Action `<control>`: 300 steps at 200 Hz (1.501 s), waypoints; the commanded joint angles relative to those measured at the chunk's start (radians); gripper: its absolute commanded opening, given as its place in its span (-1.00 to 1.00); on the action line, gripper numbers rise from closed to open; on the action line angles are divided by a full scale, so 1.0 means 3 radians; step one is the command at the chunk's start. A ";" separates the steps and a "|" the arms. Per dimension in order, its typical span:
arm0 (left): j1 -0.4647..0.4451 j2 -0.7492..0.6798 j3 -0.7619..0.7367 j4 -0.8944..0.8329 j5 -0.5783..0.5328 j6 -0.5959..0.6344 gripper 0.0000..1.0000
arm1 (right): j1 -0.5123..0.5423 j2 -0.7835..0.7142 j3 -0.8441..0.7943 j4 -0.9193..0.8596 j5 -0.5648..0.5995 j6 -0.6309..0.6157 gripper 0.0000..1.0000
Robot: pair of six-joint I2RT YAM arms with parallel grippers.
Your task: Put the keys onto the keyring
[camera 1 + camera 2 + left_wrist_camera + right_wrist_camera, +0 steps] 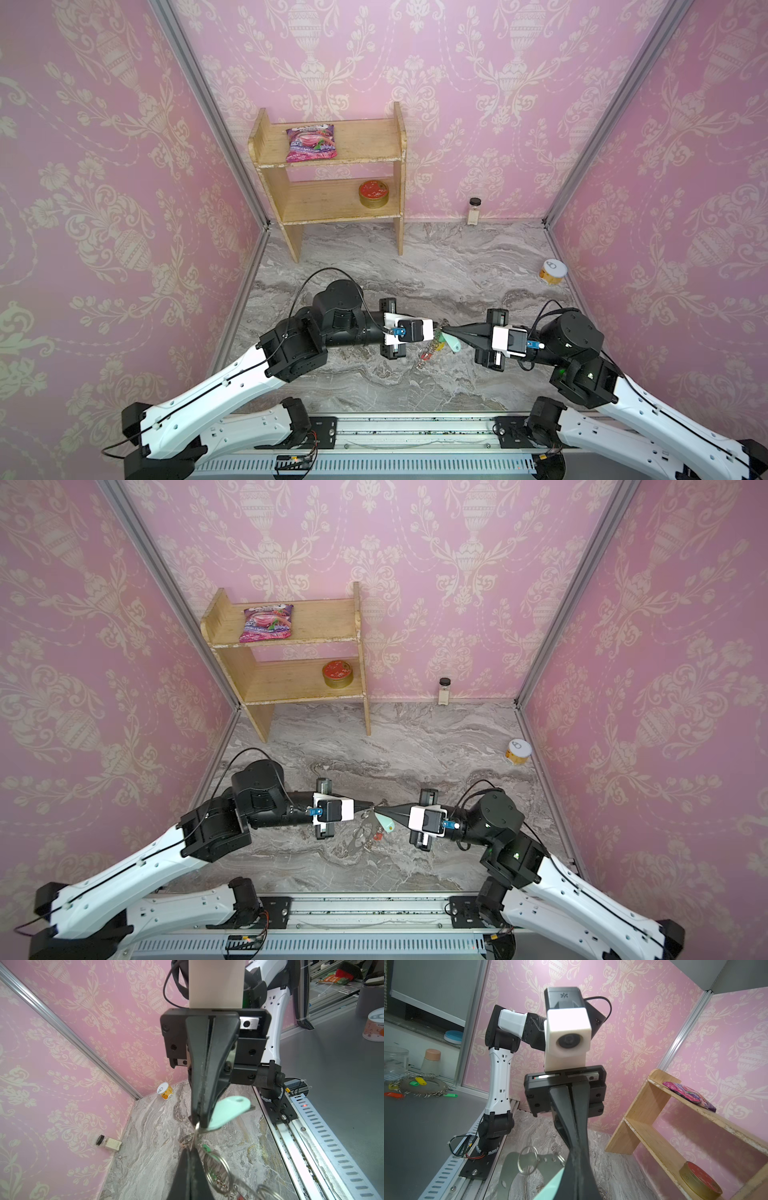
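Note:
Both grippers meet tip to tip above the marble floor, in the middle of both top views. My left gripper (pixel 437 330) (pixel 190 1148) is shut on a wire loop at the rim of the keyring (pixel 362 838), a flat grey hoop that hangs below the tips with small loops and coloured tags. My right gripper (pixel 445 331) (pixel 576 1150) is shut on the ring of the keys, whose mint-green tag (pixel 454 344) (pixel 228 1108) dangles beside its fingers. The right wrist view shows the hoop (pixel 517 1174) with one split ring (pixel 527 1160) through a rim hole. The key blades are mostly hidden.
A wooden shelf (pixel 332 208) stands at the back left with a snack bag (pixel 311 143) and a red-lidded tin (pixel 374 193). A small jar (pixel 473 210) stands by the back wall. A yellow can (pixel 552 272) sits near the right wall. The arms' rail (pixel 415 432) runs along the front.

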 commanded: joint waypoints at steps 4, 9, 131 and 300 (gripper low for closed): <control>-0.0016 0.0033 0.0210 -0.0206 0.0012 0.0002 -1.00 | 0.0035 0.0031 0.0096 -0.0142 0.0077 -0.0076 -1.00; -0.0016 0.0033 0.0215 -0.0212 0.0013 0.0001 -1.00 | 0.0036 0.0035 0.0098 -0.0147 0.0093 -0.0077 -1.00; 0.0226 -0.0298 -0.0343 0.0252 -0.0953 -0.0166 -1.00 | -0.0165 -0.0255 -0.0073 -0.0637 0.0859 0.0507 -1.00; 0.0618 -0.0236 -0.0745 0.0263 -0.1194 -0.0882 -1.00 | -0.1226 0.1123 -0.1214 -0.0026 0.0571 0.3634 -1.00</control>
